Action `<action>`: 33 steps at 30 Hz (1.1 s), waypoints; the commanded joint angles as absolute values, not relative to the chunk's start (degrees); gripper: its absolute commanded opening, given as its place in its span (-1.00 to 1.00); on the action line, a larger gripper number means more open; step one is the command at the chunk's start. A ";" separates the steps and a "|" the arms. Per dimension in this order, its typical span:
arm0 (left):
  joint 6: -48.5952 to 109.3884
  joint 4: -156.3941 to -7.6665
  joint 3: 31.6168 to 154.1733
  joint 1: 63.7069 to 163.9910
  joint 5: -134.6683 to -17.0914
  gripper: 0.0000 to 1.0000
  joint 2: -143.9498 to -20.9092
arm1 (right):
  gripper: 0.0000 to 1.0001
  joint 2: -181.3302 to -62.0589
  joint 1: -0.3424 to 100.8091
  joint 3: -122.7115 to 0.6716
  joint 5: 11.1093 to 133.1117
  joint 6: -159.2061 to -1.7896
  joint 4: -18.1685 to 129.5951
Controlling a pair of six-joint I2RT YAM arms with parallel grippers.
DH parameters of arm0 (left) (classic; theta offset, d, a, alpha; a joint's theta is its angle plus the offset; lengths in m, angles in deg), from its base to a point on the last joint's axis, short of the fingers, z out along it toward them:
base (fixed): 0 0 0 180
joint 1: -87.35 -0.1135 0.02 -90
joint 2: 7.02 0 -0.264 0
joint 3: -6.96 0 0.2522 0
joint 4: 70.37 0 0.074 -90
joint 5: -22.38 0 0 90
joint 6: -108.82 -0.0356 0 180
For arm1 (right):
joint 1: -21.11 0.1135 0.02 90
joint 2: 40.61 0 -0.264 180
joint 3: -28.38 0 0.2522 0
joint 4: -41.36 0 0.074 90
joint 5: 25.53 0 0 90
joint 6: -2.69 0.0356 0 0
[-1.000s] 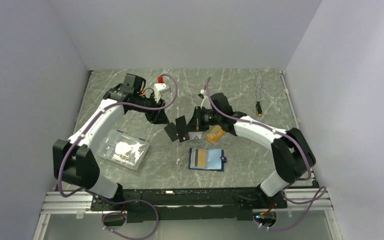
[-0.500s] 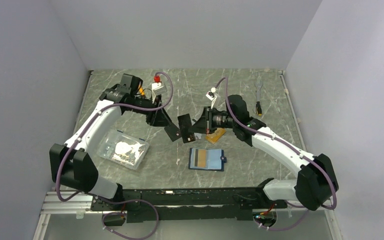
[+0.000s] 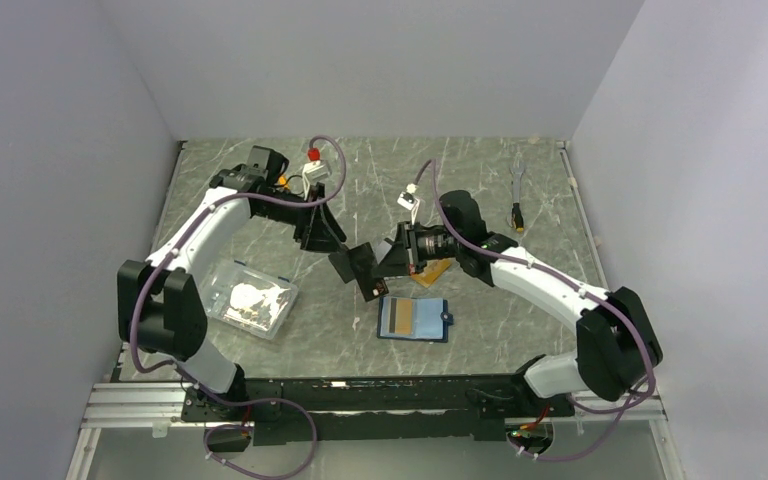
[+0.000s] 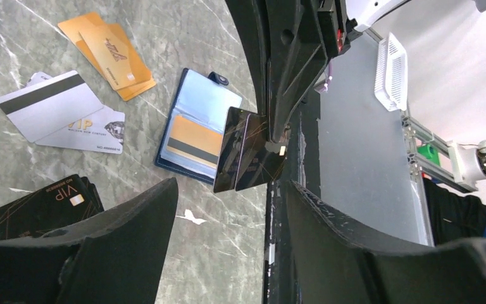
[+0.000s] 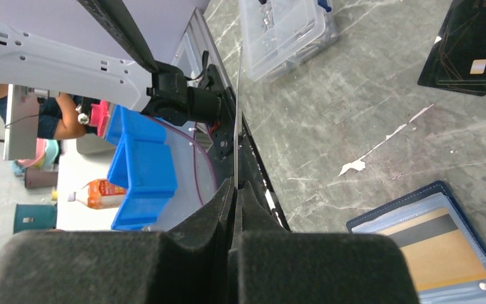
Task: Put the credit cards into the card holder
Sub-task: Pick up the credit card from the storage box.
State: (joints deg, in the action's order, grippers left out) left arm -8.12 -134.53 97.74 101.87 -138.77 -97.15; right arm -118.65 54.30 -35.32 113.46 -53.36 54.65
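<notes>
My right gripper (image 3: 388,264) (image 5: 235,190) is shut on a black credit card (image 3: 368,280) (image 4: 250,149), held on edge in the air just above and left of the open navy card holder (image 3: 413,320) (image 4: 196,130) (image 5: 436,247). An orange-gold card shows in the holder's pocket. My left gripper (image 3: 322,235) (image 4: 228,253) is open and holds nothing, a short way left of the held card. More black cards (image 3: 345,262) (image 4: 38,209) (image 5: 474,44), silver cards (image 4: 57,107) and orange-gold cards (image 3: 435,270) (image 4: 107,54) lie on the table.
A clear plastic box (image 3: 250,298) (image 5: 285,25) of small parts sits at the left front. A small tool (image 3: 517,205) lies at the back right. A white scrap (image 3: 358,322) lies left of the holder. The table's front rail (image 4: 278,253) runs close by.
My left jaws have opened wider and the left gripper has drawn back a little. The right gripper has carried the black card up and a little forward.
</notes>
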 commanded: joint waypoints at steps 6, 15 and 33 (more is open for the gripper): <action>-14.92 -140.06 100.80 101.66 -142.84 0.40 -101.66 | -1.00 -123.25 54.97 -40.69 120.47 -54.61 49.18; -33.10 -160.20 108.10 101.76 -147.92 0.22 -108.65 | -1.00 -128.93 54.95 -45.14 121.67 -55.24 48.01; -47.85 -172.88 111.19 102.55 -150.24 -1.00 -111.33 | -1.00 -130.57 55.16 -46.97 120.56 -53.54 44.71</action>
